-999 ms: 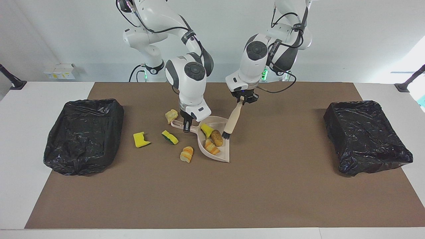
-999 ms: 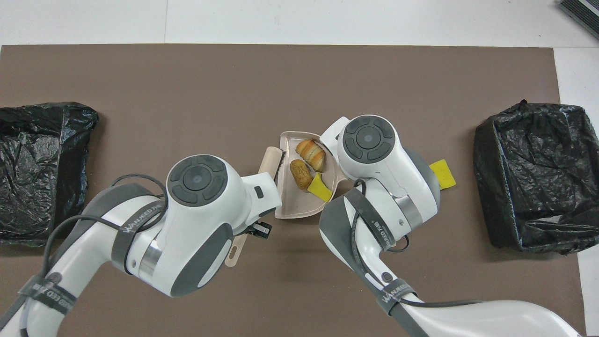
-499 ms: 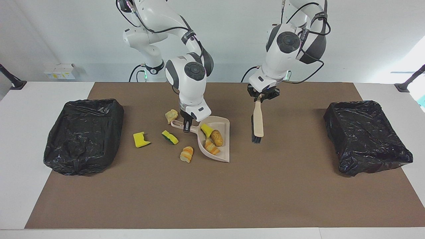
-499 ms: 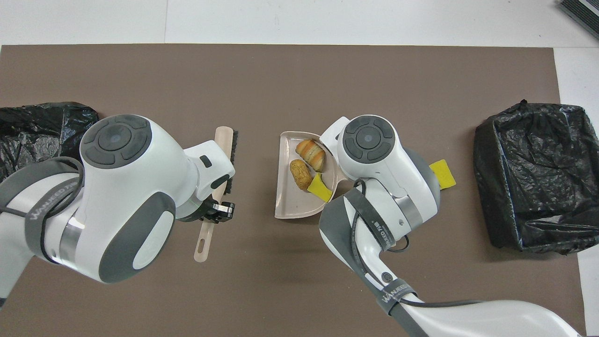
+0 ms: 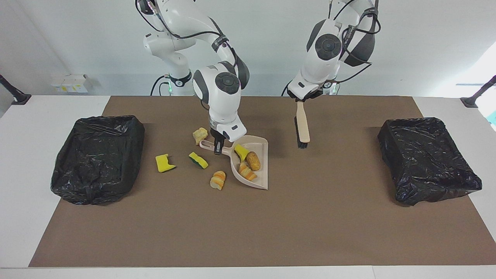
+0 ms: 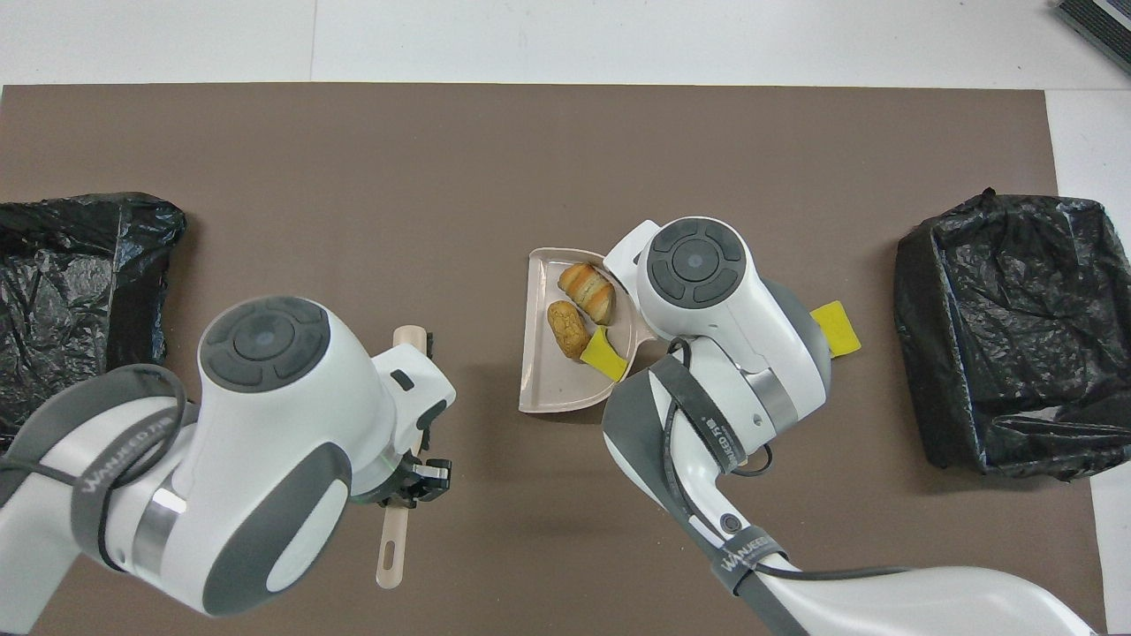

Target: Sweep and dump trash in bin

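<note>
1. My right pincer (image 5: 217,149) clenches the dustpan (image 5: 254,170) handle; three pieces of trash (image 5: 248,161) lie in the pan.
2. Four more scraps (image 5: 198,160) sit on the tabletop (image 5: 271,224) at the pan's 9 o'clock in the facing view.
3. My left pincer (image 5: 299,100) grips the brush (image 5: 302,126), raised over the mat.

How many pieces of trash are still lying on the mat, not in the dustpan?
4. One chunk lies nearest the robots, beside the dustpan handle; a yellow scrap toward the bin; a yellow-green scrap; a tan chunk by the pan. None seems hidden.
</note>
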`<state>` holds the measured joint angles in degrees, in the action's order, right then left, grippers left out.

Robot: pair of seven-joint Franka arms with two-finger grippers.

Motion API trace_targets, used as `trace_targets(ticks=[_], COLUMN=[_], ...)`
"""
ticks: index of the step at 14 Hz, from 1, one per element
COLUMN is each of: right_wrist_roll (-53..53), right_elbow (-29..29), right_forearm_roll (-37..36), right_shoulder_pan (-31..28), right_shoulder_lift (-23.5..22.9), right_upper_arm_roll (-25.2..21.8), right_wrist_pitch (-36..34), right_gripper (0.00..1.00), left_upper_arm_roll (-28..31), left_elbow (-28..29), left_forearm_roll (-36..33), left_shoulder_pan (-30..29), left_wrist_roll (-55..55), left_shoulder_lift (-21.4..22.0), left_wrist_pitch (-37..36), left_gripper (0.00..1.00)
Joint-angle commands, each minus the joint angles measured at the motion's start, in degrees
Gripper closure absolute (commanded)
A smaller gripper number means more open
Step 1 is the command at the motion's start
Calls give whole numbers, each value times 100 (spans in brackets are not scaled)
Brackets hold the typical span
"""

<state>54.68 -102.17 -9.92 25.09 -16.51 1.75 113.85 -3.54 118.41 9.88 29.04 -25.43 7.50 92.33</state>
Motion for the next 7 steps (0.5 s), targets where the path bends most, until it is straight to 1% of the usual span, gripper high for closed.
trace_targets(ticks=[1,2,4,7], right_wrist_roll=[43,43,34,43], right_elbow=[-216,-216,-216,-216], right_forearm_roll=[-37,-37,-28,-28], right_shoulder_pan=[-13,-13,-13,-13], right_shoulder_lift=[139,131,131,139], right_upper_arm_roll=[27,27,27,27], right_wrist_pitch=[208,208,208,208], right_gripper=[100,100,100,100], left_upper_arm_roll=[46,46,46,46], left_elbow=[700,857,1305,1500], left_forearm_roll=[172,207,208,373], left_shoulder_pan=[784,1092,1541,1894], left_wrist_roll=[-810,-1084,-1139,-1157], left_shoulder_lift=[297,218,261,199], left_wrist_pitch=[600,994,1750,2042], left_gripper=[100,100,100,100])
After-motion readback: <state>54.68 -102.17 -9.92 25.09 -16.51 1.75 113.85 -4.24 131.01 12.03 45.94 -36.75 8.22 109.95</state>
